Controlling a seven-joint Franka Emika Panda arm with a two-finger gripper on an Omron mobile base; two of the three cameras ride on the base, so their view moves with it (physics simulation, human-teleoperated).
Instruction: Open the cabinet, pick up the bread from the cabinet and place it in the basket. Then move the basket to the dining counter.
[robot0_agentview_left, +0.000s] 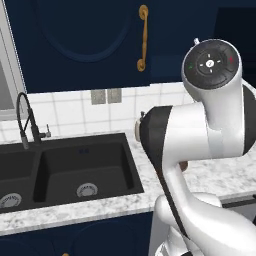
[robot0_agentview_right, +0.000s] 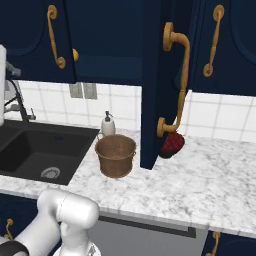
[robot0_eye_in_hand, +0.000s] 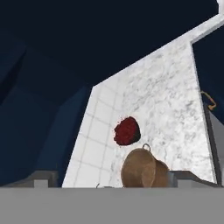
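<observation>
Arm's folded up high by the cabinet (robot0_agentview_right: 150, 75), hand tipped so its camera looks down the tiled wall – claw spread wide, nothing in it. The basket (robot0_agentview_right: 116, 155) sits on the marbled counter (robot0_agentview_right: 200, 180) beside the sink (robot0_agentview_right: 40, 150), red pot (robot0_agentview_right: 171, 144) just behind the open door.

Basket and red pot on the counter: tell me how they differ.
The basket is brown and woven; the red pot is dark red. The basket stands in the open beside the sink; the pot sits half hidden behind the open cabinet door. Both rest on the marbled counter.
</observation>
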